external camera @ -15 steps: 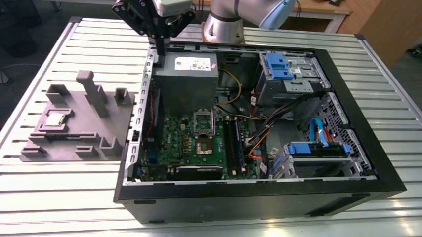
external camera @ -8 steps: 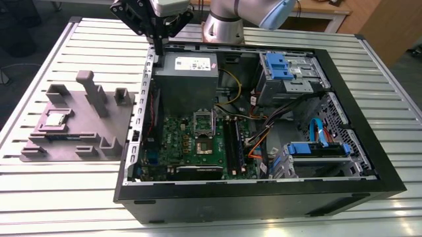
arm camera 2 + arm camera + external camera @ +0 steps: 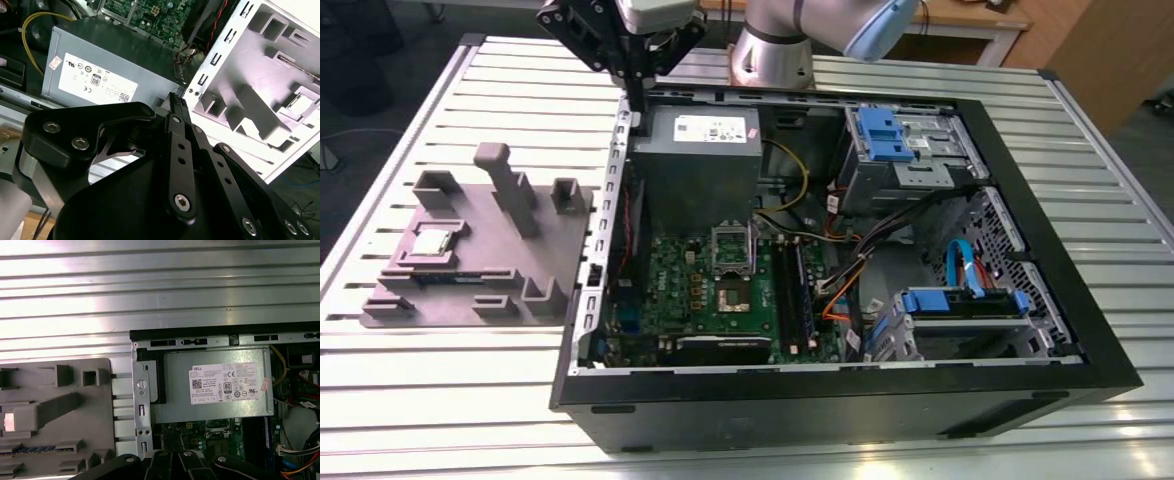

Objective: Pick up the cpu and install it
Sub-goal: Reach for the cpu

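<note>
Black and narrow, the tool [image 3: 639,108] hangs with its fingers [image 3: 176,107] drawn together to a single tip, and nothing is held between them. It sits above the far corner of the open computer case [image 3: 854,412], over the edge of the grey power supply box [image 3: 698,152] with its white label. Further into the case lie the green motherboard [image 3: 670,285] and its dark socket frame [image 3: 731,272], which looks open and unfilled.

Outside the case, toward the exterior view's left, a grey tray [image 3: 487,285] stands on the slatted metal surface [image 3: 454,400]. The cpu [image 3: 431,241] lies flat in a recess of that tray, well apart from the tool and untouched.

It is a small square chip with a shiny silver-grey top, much smaller than the tray. By its look it should be light and stiff, with a smooth lid that may slip under a loose pinch. Its underside contacts are probably delicate. The safest hold is likely on two opposite edges, keeping it level, since the recess walls sit close around it.
</note>
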